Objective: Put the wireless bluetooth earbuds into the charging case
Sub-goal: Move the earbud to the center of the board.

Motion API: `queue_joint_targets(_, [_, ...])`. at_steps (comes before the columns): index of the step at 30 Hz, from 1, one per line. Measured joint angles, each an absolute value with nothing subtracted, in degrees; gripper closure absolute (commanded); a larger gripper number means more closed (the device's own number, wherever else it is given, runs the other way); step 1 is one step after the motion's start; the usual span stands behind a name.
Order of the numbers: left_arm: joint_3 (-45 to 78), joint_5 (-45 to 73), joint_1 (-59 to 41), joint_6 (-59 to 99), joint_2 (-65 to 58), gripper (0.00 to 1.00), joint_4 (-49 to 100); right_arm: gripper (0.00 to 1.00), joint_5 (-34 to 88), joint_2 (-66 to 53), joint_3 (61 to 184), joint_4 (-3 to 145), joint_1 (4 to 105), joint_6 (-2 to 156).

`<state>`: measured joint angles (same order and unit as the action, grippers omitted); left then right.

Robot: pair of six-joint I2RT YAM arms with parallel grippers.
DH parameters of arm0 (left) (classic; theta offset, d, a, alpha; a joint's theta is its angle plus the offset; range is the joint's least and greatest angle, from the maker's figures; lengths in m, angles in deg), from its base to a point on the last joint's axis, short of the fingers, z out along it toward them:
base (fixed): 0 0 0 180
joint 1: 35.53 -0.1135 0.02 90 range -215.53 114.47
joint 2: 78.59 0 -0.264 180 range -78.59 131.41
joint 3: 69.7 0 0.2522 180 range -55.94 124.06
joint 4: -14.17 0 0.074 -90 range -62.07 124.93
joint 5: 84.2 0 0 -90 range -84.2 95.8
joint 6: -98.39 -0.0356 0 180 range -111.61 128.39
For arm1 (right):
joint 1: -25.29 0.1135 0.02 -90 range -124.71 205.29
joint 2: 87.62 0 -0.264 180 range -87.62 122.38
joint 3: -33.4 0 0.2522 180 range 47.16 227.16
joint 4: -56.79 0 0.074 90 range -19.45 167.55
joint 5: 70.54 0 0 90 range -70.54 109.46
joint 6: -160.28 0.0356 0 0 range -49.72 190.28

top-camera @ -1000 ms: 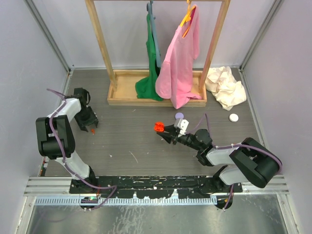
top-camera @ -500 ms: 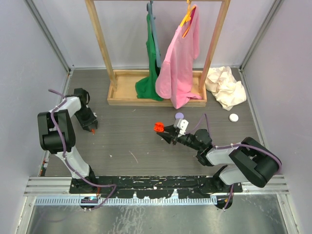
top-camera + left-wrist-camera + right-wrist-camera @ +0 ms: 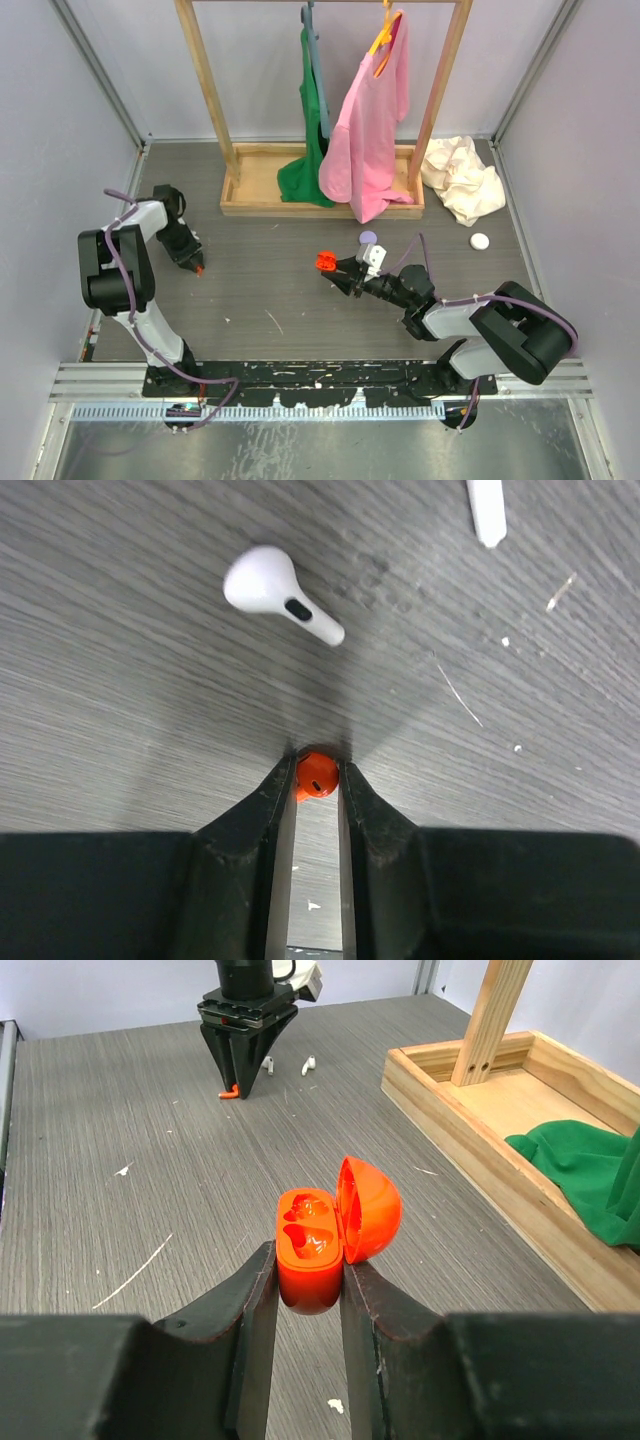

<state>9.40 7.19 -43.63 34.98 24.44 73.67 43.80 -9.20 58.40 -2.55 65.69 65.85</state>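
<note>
The wooden clothes rack (image 3: 240, 190) stands at the far side of the table (image 3: 260, 290), with a green garment (image 3: 308, 170) and a pink shirt (image 3: 372, 130) hanging on it. In front of the rack's left end and out to its left, the left gripper (image 3: 197, 268) points down at the tabletop. Its wrist view shows the jaws drawn in on a small orange earbud (image 3: 316, 778), which touches both fingertips and sits at the table surface. A white earbud (image 3: 280, 592) lies loose just beyond it, on the rack side, apart from the fingers.

In front of the rack's middle, nearer the arms, the right gripper (image 3: 340, 272) clamps the orange charging case (image 3: 310, 1250) by its lower body, upright. The lid is swung open toward the rack and both sockets show empty. The case and the orange earbud are well apart.
</note>
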Motion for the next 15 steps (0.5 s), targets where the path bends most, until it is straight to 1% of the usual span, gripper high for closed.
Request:
queue_joint_targets(8, [4.7, 12.6, -40.6, 38.4, 21.2, 0.82, 72.0, 0.86, 43.8, -9.2, 58.4, -2.2, 65.7, 65.8])
queue_joint_targets(15, [1.9, 14.8, -32.9, 43.1, 19.1, 0.81, 69.2, 0.86, 43.8, -9.2, 58.4, -2.2, 65.7, 65.8])
